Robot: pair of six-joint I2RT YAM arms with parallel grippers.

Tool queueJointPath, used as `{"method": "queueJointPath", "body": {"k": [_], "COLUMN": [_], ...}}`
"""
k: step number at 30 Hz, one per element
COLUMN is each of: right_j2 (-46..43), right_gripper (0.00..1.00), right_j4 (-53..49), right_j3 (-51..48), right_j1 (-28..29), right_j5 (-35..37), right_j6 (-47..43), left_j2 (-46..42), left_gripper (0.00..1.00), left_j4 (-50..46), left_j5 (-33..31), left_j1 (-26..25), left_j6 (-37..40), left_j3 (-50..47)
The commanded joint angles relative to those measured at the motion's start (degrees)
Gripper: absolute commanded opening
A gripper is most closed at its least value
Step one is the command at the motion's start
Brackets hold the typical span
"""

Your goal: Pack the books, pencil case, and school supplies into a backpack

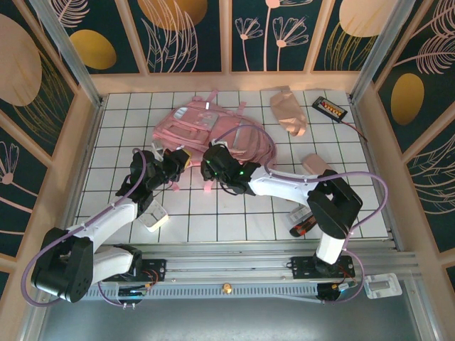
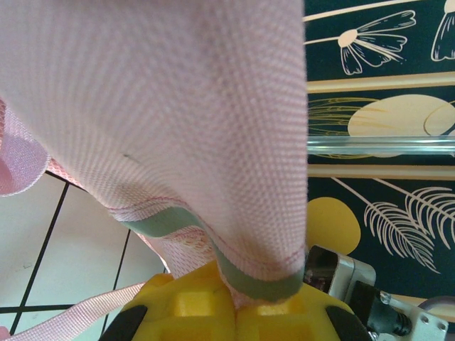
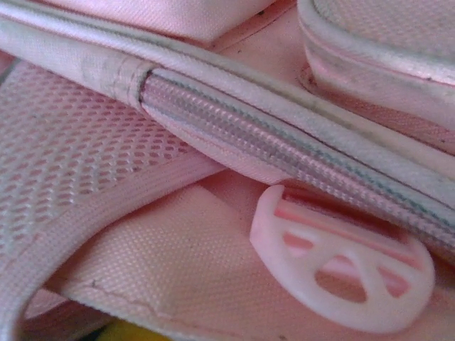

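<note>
Nothing seemed packed: the large light-pink fabric backpack (image 1: 202, 124) lay zipped at twelve o'clock, the soft beige pouch (image 1: 288, 110) outside at one. The left gripper (image 2: 234, 312) clenched its fabric; the right gripper (image 1: 213, 169), I couldn't tell.

The backpack (image 1: 206, 126) lies on the table (image 1: 128, 121), just behind the left tool (image 1: 179, 160) and the right tool (image 1: 210, 170), which sit side by side at its near edge. Well behind and to the right of the right tool lies a pouch (image 1: 288, 110), with a cabled device (image 1: 329, 107) further right.

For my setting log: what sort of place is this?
Probably a purpose-built robot recording booth, not a real room: a white gridded table, leaf-and-flower printed wall panels in wooden frames, and metal rails at the near edge holding the arm bases.
</note>
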Motion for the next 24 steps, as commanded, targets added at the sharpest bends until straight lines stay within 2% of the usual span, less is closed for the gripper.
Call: {"method": "queueJointPath", "body": {"k": [1, 4, 11, 18, 24], "right_j2": [0.6, 0.2, -0.6, -2.3, -8.6], "right_gripper": [0.11, 0.0, 0.0, 0.0, 0.0], "right_j4": [-3.1, -3.3, -4.1, -5.3, -6.3], "right_j3": [-0.2, -0.3, -0.8, -2.1, -8.7], "right_j1": [-1.6, -1.6, -1.6, -2.3, -5.0], "right_j5": [6.4, 6.6, 5.9, -2.0, -7.1], "right_j6": [0.1, 0.1, -0.7, -1.5, 0.3], "left_j2": [-3.2, -3.2, -3.2, -4.1, -4.8], "left_gripper": [0.0, 0.0, 0.0, 0.0, 0.0], "left_j4": [4.6, 4.5, 4.3, 1.6, -0.9], "left_j5": [0.7, 0.7, 0.5, -1.6, -3.3], "left_j1": [0.3, 0.3, 0.3, 0.3, 0.3], "left_j6": [-1.5, -1.3, -0.2, 2.5, 5.2], "left_j3": [2.8, 2.8, 2.2, 1.8, 2.1]}}
